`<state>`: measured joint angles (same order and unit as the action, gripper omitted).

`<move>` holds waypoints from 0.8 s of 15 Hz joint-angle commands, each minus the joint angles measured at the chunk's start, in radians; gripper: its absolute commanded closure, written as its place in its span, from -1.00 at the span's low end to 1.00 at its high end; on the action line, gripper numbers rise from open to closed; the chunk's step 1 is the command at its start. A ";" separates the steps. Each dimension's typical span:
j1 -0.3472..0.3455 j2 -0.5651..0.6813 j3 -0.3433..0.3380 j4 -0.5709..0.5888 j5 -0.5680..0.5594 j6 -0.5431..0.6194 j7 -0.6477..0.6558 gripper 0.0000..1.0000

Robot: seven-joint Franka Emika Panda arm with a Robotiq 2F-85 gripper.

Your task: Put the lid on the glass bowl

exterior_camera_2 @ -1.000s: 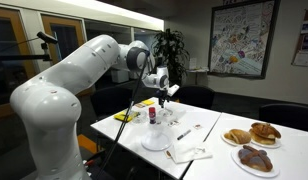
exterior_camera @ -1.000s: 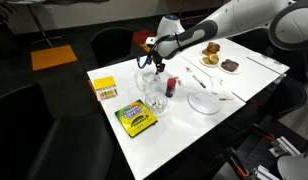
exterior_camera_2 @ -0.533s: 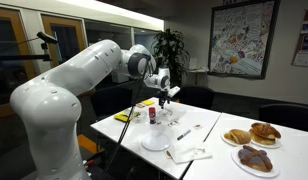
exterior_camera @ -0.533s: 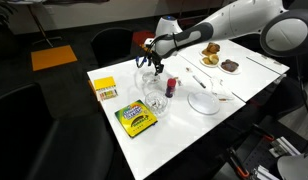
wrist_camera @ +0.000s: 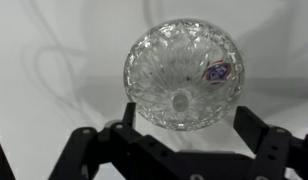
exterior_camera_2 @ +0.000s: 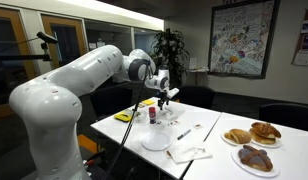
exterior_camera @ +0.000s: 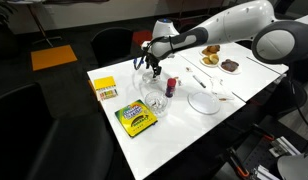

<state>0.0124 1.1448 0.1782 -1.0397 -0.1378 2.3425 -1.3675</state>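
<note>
The lid (wrist_camera: 184,70) is a round cut-glass piece with a centre knob and a small purple sticker. It lies on the white table and fills the wrist view. In an exterior view it lies near the table's far left edge (exterior_camera: 146,81). My gripper (wrist_camera: 186,113) is open and hovers just above it, one finger on each side, touching nothing. The gripper shows in both exterior views (exterior_camera: 152,66) (exterior_camera_2: 165,96). The glass bowl (exterior_camera: 155,104) stands a little nearer the front, beside the crayon box (exterior_camera: 136,120).
A small red-capped bottle (exterior_camera: 171,86) stands right of the lid. A flat white plate (exterior_camera: 203,101) lies mid-table with paper beside it. A yellow box (exterior_camera: 104,90) sits at the left corner. Plates of pastries (exterior_camera: 210,55) stand at the far right.
The arm has lowered slightly above the glass pieces. Nothing on the table has moved.
</note>
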 commanded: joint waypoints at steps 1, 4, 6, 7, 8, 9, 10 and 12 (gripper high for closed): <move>0.011 0.041 -0.008 0.079 0.024 -0.058 0.015 -0.58; 0.012 0.052 -0.011 0.101 0.025 -0.084 0.038 -0.66; 0.012 0.057 -0.011 0.110 0.025 -0.094 0.048 -0.49; 0.012 0.058 -0.011 0.114 0.025 -0.100 0.054 -0.36; 0.013 0.061 -0.012 0.120 0.024 -0.106 0.057 -0.06; 0.012 0.065 -0.011 0.126 0.024 -0.109 0.060 0.13; 0.013 0.069 -0.012 0.132 0.024 -0.112 0.063 0.30; 0.013 0.071 -0.011 0.137 0.024 -0.113 0.066 0.59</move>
<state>0.0158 1.1915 0.1776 -0.9523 -0.1374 2.2634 -1.3054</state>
